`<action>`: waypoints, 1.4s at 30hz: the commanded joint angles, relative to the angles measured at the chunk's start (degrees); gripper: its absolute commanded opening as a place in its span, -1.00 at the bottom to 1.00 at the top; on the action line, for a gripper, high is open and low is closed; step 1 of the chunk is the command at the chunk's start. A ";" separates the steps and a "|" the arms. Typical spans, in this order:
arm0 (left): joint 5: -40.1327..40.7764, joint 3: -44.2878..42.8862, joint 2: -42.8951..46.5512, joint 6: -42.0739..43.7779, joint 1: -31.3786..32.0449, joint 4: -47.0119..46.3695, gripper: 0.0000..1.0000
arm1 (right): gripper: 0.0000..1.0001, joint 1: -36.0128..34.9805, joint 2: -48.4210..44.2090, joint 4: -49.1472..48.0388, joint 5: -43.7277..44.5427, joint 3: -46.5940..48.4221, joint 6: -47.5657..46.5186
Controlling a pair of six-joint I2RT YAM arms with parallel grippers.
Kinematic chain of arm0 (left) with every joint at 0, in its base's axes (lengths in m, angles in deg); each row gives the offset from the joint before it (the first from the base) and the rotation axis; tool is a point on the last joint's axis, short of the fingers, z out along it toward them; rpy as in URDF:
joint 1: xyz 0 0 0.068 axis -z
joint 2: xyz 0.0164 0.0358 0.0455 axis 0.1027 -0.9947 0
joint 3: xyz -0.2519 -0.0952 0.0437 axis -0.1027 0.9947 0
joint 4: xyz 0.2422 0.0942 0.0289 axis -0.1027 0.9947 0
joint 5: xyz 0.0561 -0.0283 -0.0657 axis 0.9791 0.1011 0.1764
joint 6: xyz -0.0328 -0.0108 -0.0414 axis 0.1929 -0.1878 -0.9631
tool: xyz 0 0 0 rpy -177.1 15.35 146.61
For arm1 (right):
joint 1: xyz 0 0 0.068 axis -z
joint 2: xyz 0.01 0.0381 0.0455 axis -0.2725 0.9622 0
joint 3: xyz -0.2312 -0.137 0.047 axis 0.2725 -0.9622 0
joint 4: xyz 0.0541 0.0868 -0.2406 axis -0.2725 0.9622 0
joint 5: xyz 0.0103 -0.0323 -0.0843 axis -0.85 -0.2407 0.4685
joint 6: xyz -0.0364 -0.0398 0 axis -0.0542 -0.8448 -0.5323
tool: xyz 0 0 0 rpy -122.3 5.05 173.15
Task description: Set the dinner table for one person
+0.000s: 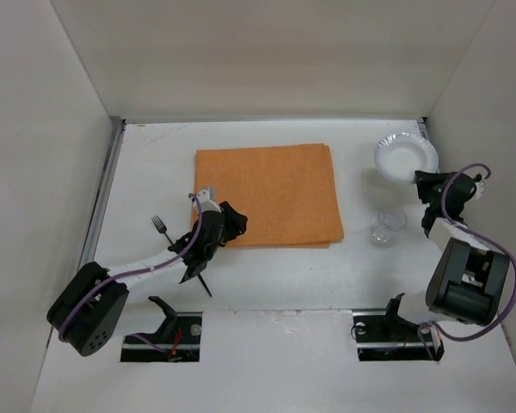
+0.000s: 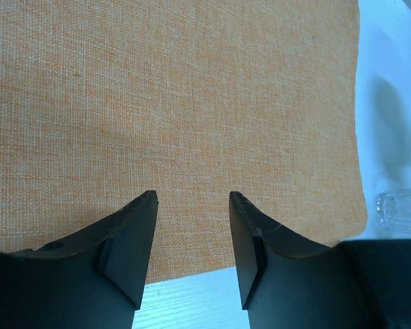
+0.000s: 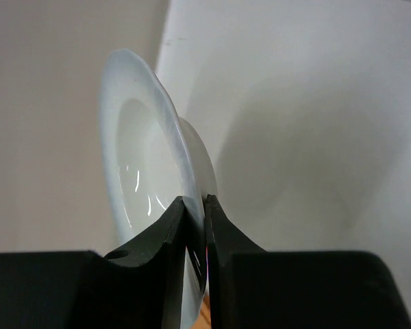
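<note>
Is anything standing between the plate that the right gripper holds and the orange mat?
Nothing visible does. Only bare table lies between the plate and the mat. The glass stands to the near side, off that way.

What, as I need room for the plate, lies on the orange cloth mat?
Nothing lies on the orange rectangular cloth mat where visible; the open left hand hangs over its near-left corner, covering that patch.
</note>
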 commanded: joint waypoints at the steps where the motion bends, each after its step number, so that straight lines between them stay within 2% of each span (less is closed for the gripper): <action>1: 1.15 1.52 2.23 0.41 -0.81 -3.74 -0.14 | -0.90 -3.56 -6.07 -9.52 -3.03 4.18 1.15; 4: 0.97 2.13 3.37 0.15 -1.70 -3.83 -0.14 | -0.89 -9.35 -8.53 -7.59 -4.18 5.67 0.62; 10: 1.15 3.27 6.36 -0.11 -4.07 -3.13 -0.14 | -0.88 -31.13 -8.72 -4.95 -0.33 6.73 -1.66; 13: 2.02 3.63 8.03 0.41 -4.86 -2.34 -0.14 | -0.88 -40.54 -5.04 -5.48 2.85 6.64 -1.05; 19: 2.38 3.98 9.53 -0.20 -7.23 -0.40 -0.15 | -0.88 -51.81 6.99 -9.51 3.20 11.12 2.11; 28: 1.94 4.33 9.10 -0.55 -8.55 -0.31 -0.15 | -0.86 -55.07 17.64 -10.05 5.49 16.40 4.84; 36: 1.50 4.15 8.30 -0.82 -8.29 -0.40 -0.15 | -0.86 -56.91 22.13 -9.17 5.14 17.80 5.98; 42: 2.64 4.24 9.35 -0.47 -7.67 -0.40 -0.15 | -0.84 -58.06 21.26 -9.17 6.28 15.44 6.24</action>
